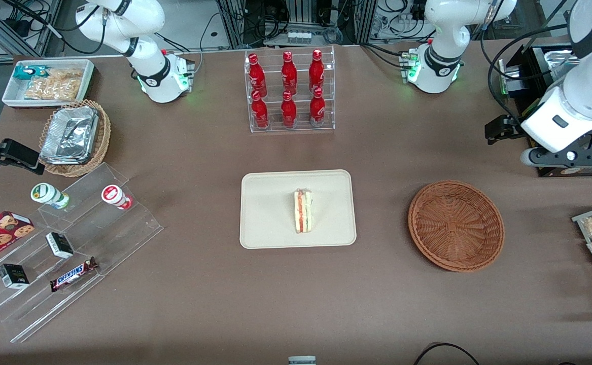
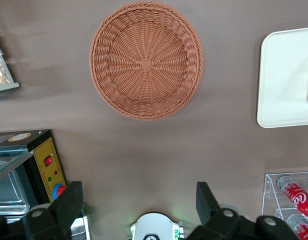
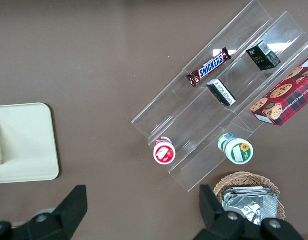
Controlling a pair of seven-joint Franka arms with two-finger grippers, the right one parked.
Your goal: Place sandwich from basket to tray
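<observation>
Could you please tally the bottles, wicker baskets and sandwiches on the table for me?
Red bottles: 6
Wicker baskets: 2
Sandwich: 1, on the tray
Total: 9
The open gripper hangs empty above the table.

Open pincer [image 2: 139, 200] hangs over bare table [image 1: 377, 162], basket [image 1: 456, 225] near, unblocked.

Left arm raised, gripper [image 2: 139, 202] aloft, fingers [image 2: 69, 200] spread wide

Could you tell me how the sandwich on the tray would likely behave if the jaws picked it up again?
The sandwich is soft bread with layered filling, so it would probably squash or shed layers if squeezed hard. It stands on a narrow edge on the tray, so a nudge might tip it. The gripper hangs open, away from it, above the table near the basket.
</observation>
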